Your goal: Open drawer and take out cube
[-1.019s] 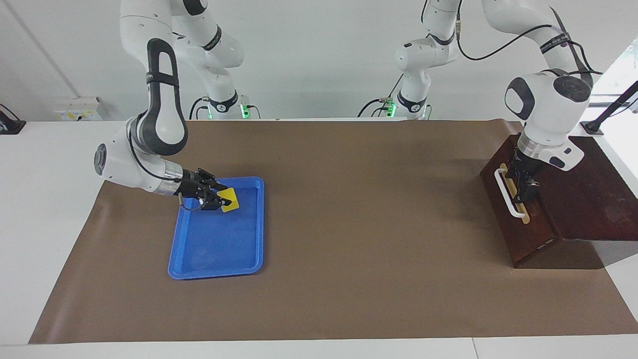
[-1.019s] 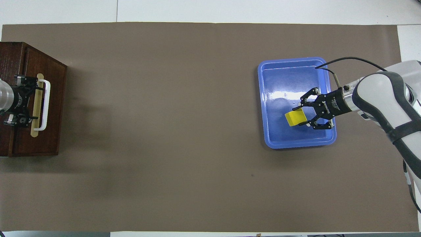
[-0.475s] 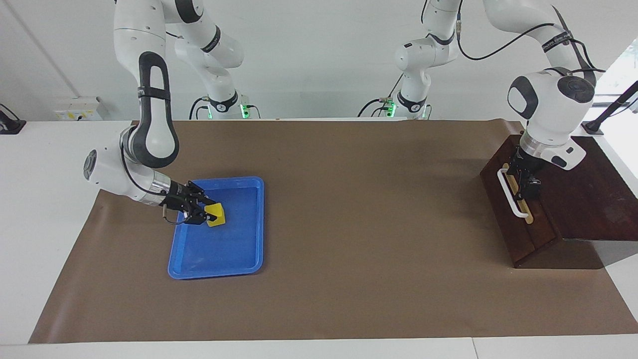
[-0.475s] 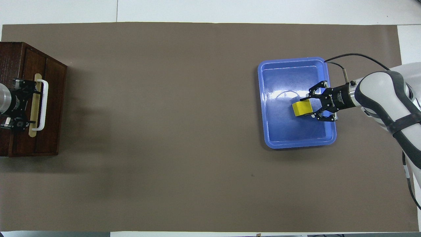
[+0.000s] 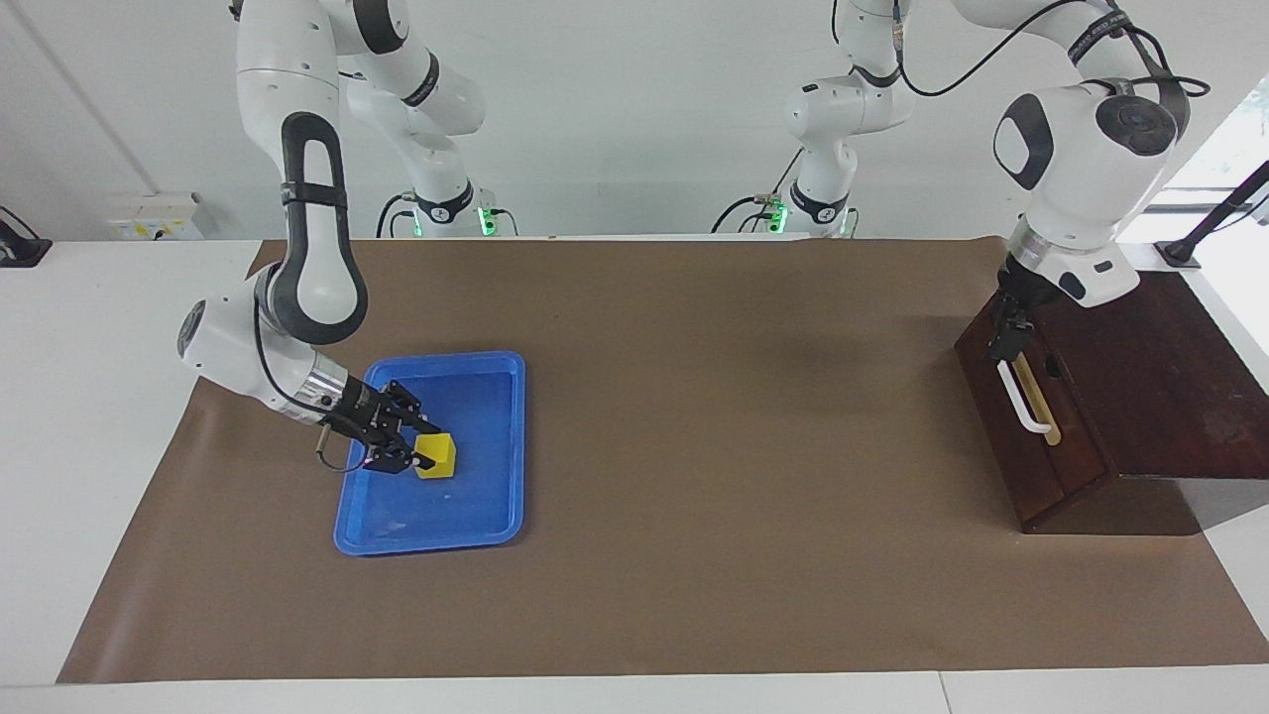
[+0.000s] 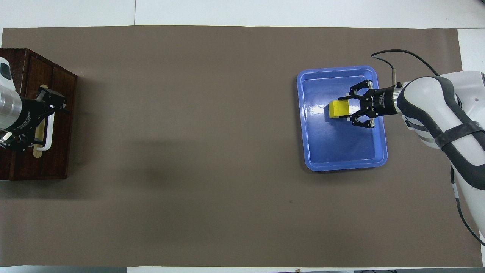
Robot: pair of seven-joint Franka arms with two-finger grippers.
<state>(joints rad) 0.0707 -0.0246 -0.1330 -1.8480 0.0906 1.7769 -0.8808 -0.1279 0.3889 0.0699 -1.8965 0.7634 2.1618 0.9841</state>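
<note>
The yellow cube (image 5: 437,455) sits between the fingers of my right gripper (image 5: 411,454), low inside the blue tray (image 5: 493,516). In the overhead view the right gripper (image 6: 346,109) is shut on the cube (image 6: 337,109). The dark brown drawer (image 5: 1036,466) stands at the left arm's end of the table and looks pushed in; no pale interior shows. My left gripper (image 5: 1003,339) hangs open just above the upper end of the white handle (image 5: 1024,405). In the overhead view the left gripper (image 6: 47,125) partly covers the handle (image 6: 48,133).
A brown mat (image 5: 714,446) covers the table between the tray and the drawer. The drawer cabinet's dark top (image 5: 1160,387) lies under the left arm's wrist. A white table edge (image 5: 89,397) lies beside the tray.
My right gripper has carried the cube lower, to a part of the tray farther from the robots. The drawer has slid in. My left gripper has risen off the drawer front.
</note>
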